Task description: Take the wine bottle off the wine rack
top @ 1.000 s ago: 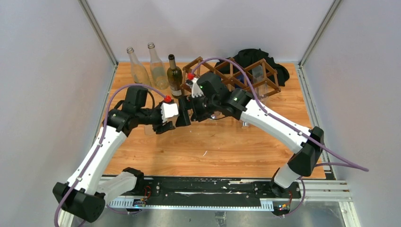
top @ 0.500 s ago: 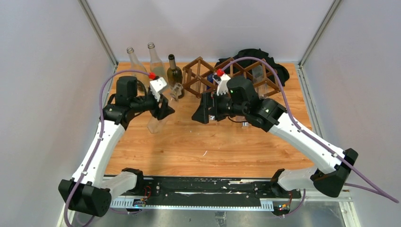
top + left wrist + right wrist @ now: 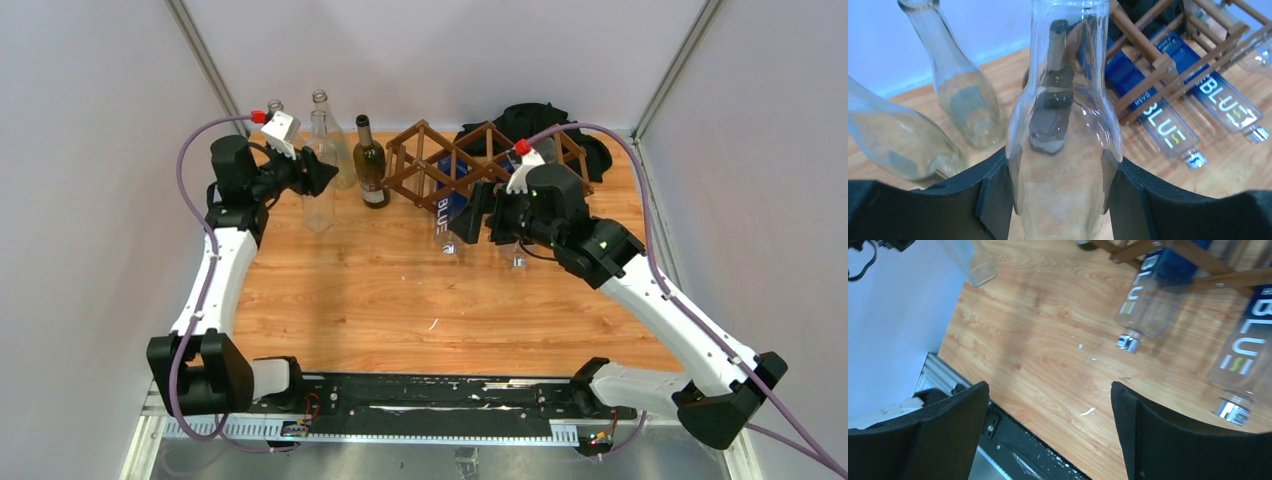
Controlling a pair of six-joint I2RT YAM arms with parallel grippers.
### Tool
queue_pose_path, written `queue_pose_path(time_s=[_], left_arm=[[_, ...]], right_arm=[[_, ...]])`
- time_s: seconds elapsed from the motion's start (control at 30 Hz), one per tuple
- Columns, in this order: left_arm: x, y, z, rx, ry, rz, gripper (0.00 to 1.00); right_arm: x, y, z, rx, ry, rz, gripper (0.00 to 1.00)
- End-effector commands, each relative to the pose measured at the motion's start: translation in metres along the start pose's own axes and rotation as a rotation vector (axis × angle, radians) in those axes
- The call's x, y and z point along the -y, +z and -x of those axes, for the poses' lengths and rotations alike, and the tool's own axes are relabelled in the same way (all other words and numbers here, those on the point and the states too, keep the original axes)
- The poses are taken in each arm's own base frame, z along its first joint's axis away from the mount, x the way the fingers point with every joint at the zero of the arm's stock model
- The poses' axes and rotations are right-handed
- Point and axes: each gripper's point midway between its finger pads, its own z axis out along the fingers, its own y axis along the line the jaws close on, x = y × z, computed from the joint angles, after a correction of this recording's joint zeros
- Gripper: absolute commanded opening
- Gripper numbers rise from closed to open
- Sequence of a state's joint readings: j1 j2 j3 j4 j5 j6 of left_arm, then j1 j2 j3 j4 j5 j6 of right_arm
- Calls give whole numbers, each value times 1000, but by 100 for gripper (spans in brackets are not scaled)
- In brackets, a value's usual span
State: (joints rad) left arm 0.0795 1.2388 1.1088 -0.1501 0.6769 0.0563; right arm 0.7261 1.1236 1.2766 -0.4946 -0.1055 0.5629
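Blue "BLU" labels [image 3: 1163, 127] wrap two bottles [image 3: 1182, 146] in the wine rack [image 3: 1140, 37].

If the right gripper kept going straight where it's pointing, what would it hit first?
Likely the bare table, just beside the cap of the nearer BLUE bottle. The open right gripper angles downward; depth is unclear, so it could clip that cap.

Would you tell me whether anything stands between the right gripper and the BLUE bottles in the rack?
Nothing visible does. The open right gripper hangs over bare table beside the rack, and the BLUE bottles slant down out of its slats just ahead of the fingers.
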Motion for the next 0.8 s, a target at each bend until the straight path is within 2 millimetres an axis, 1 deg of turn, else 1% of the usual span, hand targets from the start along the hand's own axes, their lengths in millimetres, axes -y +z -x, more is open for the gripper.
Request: queue_pose_path(time_s=[0.0,0.07,0.17,0.23,0.33,0.57,0.77], left_arm=[[-12,11,43,227,82,3,0],[-19,19,39,254,98,7,0],[-32,29,28,269,101,16,0],[-41,35,23,301,109,20,0],[-50,44,11,317,118,14,0],[-59,64,4,386,126,-30,0],[-72,76,-14,399,164,-14,0]], right_arm=[[33,-6,8,62,37,-115,94],[42,-9,9,80,53,-147,94],[55,-11,13,108,66,-196,94],[61,-13,13,119,73,-218,94],[67,-13,15,132,81,-245,94],[79,-10,15,134,89,-288,94],[88,-10,15,140,101,-316,94]])
